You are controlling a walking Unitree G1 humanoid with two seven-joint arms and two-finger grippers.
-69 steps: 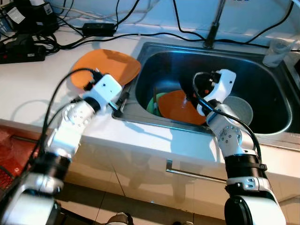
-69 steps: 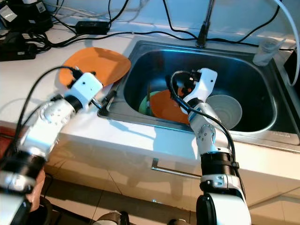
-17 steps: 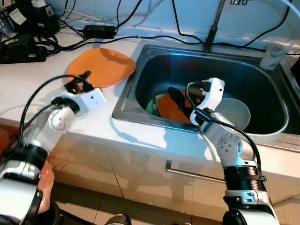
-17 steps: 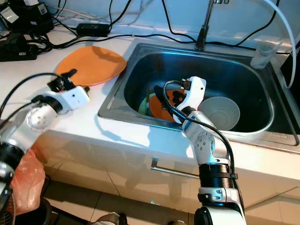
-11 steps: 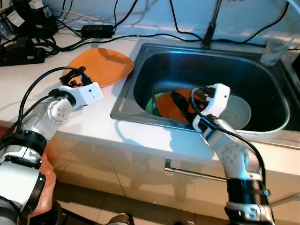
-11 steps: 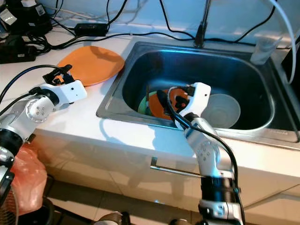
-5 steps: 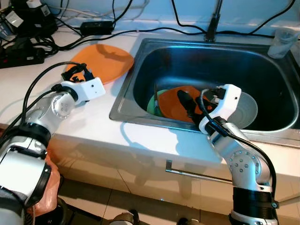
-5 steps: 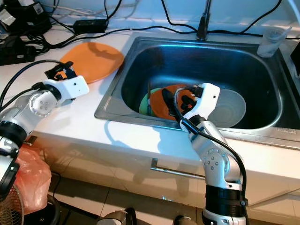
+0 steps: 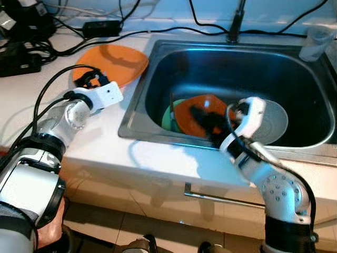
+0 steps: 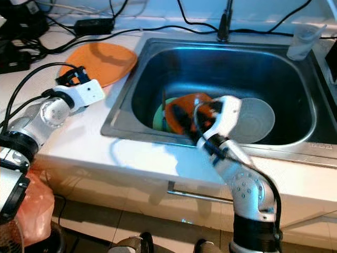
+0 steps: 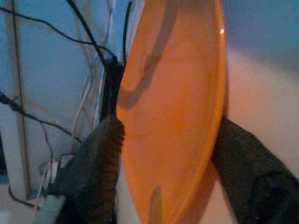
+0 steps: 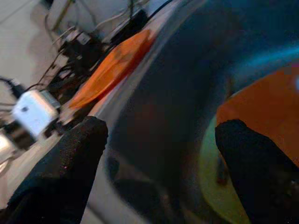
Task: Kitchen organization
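Note:
An orange plate (image 9: 113, 59) lies on the white counter left of the sink. My left gripper (image 9: 89, 79) is at its near edge; in the left wrist view the fingers (image 11: 105, 154) stand open on either side of the plate (image 11: 173, 93). Inside the steel sink (image 9: 136, 113) a second orange plate (image 9: 205, 105) leans on a green plate (image 9: 167, 117), with a pale bowl (image 9: 274, 118) beside them. My right gripper (image 9: 202, 117) hangs low over that orange plate, and its fingers (image 12: 70, 163) are wide open with nothing between them.
The tap (image 9: 237, 21) rises behind the sink. A clear plastic cup (image 9: 316, 43) stands at the back right. Black cables and a power strip (image 9: 21, 60) crowd the back left of the counter. A drawer handle (image 9: 221, 196) runs below the counter's front edge.
The camera has shifted a little. My right gripper has dropped slightly towards the orange plate in the sink and is blurred. The left gripper stays at the counter plate's edge.

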